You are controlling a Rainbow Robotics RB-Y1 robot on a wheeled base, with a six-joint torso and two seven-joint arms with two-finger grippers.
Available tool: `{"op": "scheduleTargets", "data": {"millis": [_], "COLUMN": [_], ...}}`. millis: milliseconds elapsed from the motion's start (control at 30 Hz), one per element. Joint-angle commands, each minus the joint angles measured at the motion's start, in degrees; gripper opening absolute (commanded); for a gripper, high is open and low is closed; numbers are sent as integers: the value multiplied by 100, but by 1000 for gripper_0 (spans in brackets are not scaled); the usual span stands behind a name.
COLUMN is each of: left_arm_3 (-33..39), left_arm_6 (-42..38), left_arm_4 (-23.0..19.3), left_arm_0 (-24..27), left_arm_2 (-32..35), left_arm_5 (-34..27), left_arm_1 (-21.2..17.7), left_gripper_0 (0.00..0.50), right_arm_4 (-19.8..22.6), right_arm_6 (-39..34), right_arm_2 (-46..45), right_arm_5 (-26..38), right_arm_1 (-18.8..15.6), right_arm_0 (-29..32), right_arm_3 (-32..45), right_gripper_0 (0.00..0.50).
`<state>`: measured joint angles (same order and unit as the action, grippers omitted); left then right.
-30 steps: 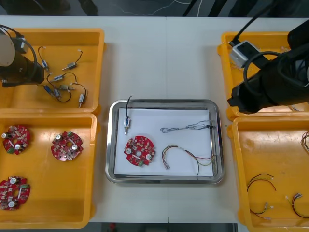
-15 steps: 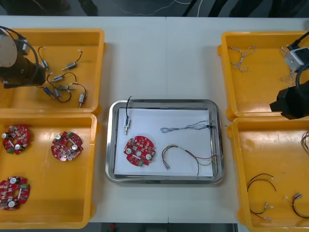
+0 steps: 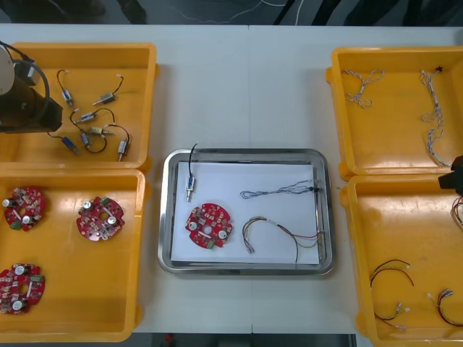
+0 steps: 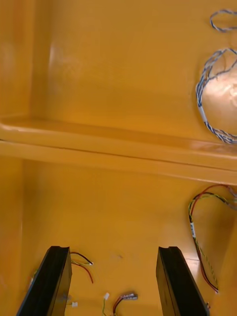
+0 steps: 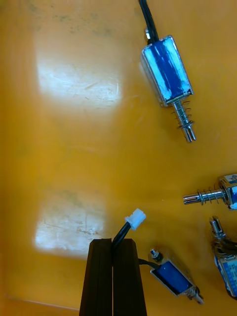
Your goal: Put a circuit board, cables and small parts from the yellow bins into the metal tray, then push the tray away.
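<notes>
Worktop [image 3: 246, 87], light, carrying four yellow bins [image 3: 148, 172], two at each side, and one metal tray [image 3: 246, 153] between them, its rim close to the near bins on both sides. Tray, white inside, holds:

- one round red circuit board [image 3: 209, 225] at the near left
- one small metal part [image 3: 189, 189] with a black lead, just beyond the board
- one twisted blue and white cable [image 3: 278, 191] to the right
- one red and yellow cable [image 3: 282, 233] nearer, beside the board

Left far bin [image 3: 94, 50]: loose small metal parts [image 5: 168, 74], blue-wrapped, with black leads, clustered. The left arm's dark body covers this bin's left part in the front view. The left gripper [image 5: 112, 242] is low over the bin floor, fingers closed together and pinching a black cable [image 5: 122, 232] that ends in a white plug [image 5: 136, 217]. One blue-wrapped part lies just beside the fingers, the rest well apart. Left near bin [image 3: 72, 177]: three spare circuit boards [image 3: 100, 218], apart from one another. Right far bin [image 3: 391, 52]: twisted cables [image 3: 434, 123]. Right near bin [image 3: 405, 186]: red and black cables [image 3: 391, 271]. The right gripper [image 4: 113, 252] is above this bin, near the rims dividing it from the far bin, fingers spread wide with nothing between them.
</notes>
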<state>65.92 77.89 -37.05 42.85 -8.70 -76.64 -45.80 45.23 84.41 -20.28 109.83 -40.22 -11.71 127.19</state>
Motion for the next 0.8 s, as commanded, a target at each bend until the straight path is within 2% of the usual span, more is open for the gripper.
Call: {"op": "scheduleTargets", "data": {"millis": [33,233,633,667,733,767,800], "left_arm_3": [185,185,185,185,185,185,185], "left_arm_6": [745,825,798,798,816,816,825], "left_arm_4": [-57,-57,-101,-110,-110,-119,-136], "left_arm_0": [-75,-233,-242,-242,-242,-233,-233], "left_arm_2": [-26,-26,79,106,167,229,290], "left_arm_5": [17,254,254,237,184,131,87], "left_arm_1": [-412,-473,-482,-473,-473,-473,-473], "left_gripper_0": [0,0,0,16,120,259,377], "right_arm_4": [-23,-164,-208,-216,-216,-225,-243], "right_arm_6": [-127,-162,-224,-232,-232,-241,-241], "right_arm_2": [-169,-178,-248,-248,-239,-239,-239], "right_arm_5": [17,17,17,17,17,17,17], "right_arm_1": [-347,-347,-311,-311,-311,-311,-311], "right_arm_0": [441,591,643,634,643,643,643], "right_arm_3": [192,122,-256,-318,-406,-450,-485], "right_gripper_0": [500,500,500,500,500,500,500]}}
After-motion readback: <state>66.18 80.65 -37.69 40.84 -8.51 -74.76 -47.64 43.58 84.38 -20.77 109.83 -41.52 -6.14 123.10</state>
